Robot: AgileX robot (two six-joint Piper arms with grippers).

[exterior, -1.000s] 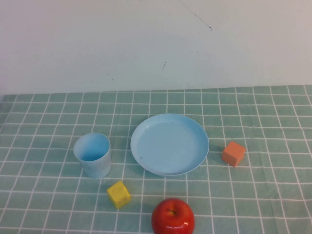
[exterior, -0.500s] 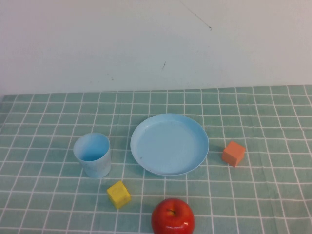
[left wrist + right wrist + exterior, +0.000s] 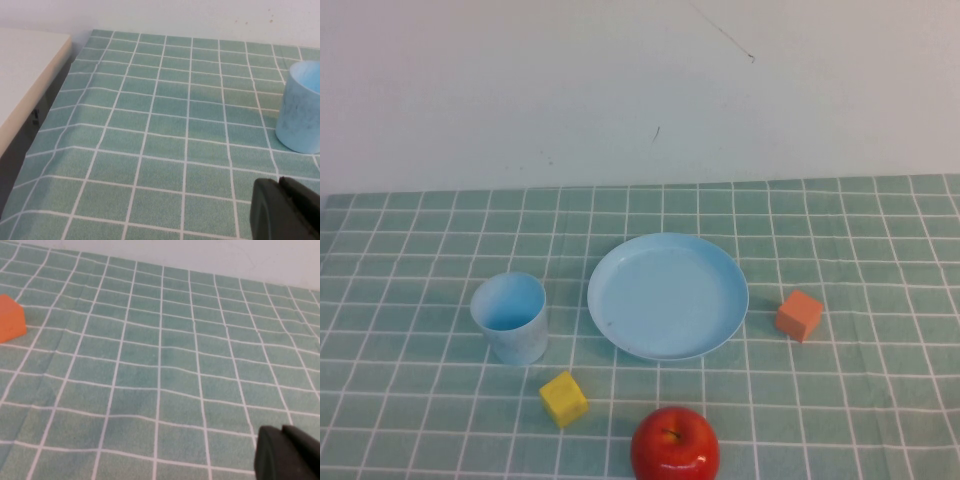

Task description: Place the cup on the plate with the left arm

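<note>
A light blue cup [image 3: 510,317] stands upright on the green checked cloth, just left of the round light blue plate [image 3: 668,296], which holds nothing. The left wrist view catches the cup [image 3: 301,108] at its edge, some way beyond my left gripper [image 3: 279,183], whose black fingers are pressed together with nothing between them. My right gripper [image 3: 282,431] hangs over bare cloth, its fingers also closed and empty. Neither arm appears in the high view.
An orange cube [image 3: 800,315] lies right of the plate and shows too in the right wrist view as the orange cube [image 3: 10,318]. A yellow cube [image 3: 563,398] and a red apple [image 3: 675,445] sit near the front edge. A beige tabletop [image 3: 22,70] borders the cloth.
</note>
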